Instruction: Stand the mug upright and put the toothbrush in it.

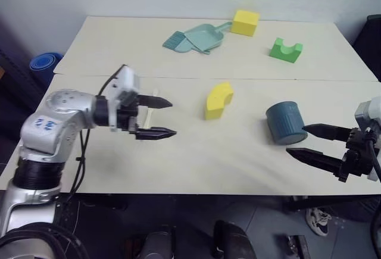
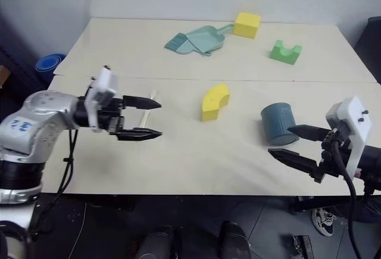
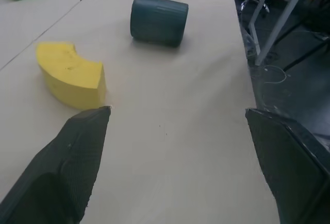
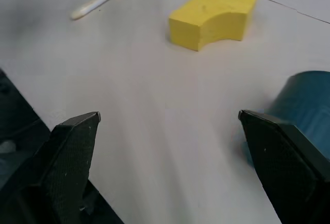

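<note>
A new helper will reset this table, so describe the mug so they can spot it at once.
On the pale table, look at the near half, towards the robot's right. The mug lies on its side there, just beyond the open right gripper, to the right of the curved yellow block. It is the only dark blue-grey, ribbed cylinder; the other pieces are yellow, green, teal or white.

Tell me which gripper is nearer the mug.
Right. The right gripper hovers open just beside the mug, not touching it; the left gripper is across the table, beyond the yellow curved block.
</note>
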`<action>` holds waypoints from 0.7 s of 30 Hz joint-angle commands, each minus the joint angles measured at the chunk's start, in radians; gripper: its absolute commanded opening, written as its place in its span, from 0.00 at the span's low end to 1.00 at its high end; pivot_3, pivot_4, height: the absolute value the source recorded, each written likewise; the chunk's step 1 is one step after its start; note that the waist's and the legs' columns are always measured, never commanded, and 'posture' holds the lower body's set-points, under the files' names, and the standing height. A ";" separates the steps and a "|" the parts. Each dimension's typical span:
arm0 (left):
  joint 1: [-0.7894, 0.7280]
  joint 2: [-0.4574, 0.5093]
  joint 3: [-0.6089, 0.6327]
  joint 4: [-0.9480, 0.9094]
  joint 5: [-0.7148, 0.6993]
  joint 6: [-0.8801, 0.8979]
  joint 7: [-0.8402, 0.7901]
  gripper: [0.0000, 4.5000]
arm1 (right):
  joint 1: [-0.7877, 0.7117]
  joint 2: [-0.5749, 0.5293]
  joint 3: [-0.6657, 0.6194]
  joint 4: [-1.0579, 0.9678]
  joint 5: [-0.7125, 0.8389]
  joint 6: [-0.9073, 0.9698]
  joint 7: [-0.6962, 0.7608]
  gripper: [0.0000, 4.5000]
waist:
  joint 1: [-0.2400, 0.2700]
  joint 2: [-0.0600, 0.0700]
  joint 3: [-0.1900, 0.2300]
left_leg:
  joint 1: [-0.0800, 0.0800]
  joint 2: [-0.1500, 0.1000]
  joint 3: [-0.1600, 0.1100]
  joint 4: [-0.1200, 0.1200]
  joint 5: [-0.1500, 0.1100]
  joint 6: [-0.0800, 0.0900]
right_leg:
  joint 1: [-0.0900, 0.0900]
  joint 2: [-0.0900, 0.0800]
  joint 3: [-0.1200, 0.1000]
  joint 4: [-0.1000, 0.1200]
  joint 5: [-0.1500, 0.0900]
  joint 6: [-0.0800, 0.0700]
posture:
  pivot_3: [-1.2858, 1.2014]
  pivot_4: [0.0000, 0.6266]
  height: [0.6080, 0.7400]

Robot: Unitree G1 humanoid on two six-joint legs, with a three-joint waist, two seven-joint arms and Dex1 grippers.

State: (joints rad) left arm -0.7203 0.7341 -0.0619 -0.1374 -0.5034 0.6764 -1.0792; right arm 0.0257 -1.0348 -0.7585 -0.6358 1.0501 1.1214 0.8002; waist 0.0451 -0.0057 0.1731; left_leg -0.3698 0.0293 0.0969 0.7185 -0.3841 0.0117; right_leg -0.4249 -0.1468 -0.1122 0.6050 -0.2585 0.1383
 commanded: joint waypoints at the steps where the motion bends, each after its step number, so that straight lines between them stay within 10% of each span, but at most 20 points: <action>1: -0.054 -0.053 -0.075 -0.010 0.111 -0.035 0.104 0.99 | 0.017 -0.024 -0.080 -0.060 0.058 0.010 -0.012 1.00 | 0.001 0.000 0.000 | 0.000 0.000 0.000 0.000 0.000 0.000 | 0.000 0.000 0.000 0.000 0.000 0.000 | 0.52 0.24 1.00; 11: -0.202 -0.370 -0.288 0.270 0.401 0.070 0.478 0.99 | 0.109 -0.008 -0.217 -0.149 0.217 0.008 -0.136 1.00 | 0.009 -0.001 0.000 | 0.000 0.000 -0.001 0.000 0.000 0.001 | 0.001 0.000 -0.001 -0.001 0.000 0.000 | 0.52 0.24 1.00; 21: -0.250 -0.581 -0.245 0.530 0.471 0.024 0.641 0.99 | 0.217 0.005 -0.321 -0.181 0.335 -0.027 -0.239 1.00 | 0.010 -0.002 0.001 | 0.000 0.000 -0.001 0.000 0.000 0.001 | 0.001 0.000 -0.001 -0.003 0.000 0.000 | 0.52 0.24 1.00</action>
State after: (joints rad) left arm -0.9431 0.1615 -0.3266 0.3697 -0.0539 0.7333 -0.4668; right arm 0.2391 -1.0430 -1.0363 -0.8078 1.3650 1.1182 0.5754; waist 0.0554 -0.0080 0.1737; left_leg -0.3700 0.0290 0.0961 0.7185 -0.3841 0.0131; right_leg -0.4235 -0.1469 -0.1129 0.6021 -0.2583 0.1385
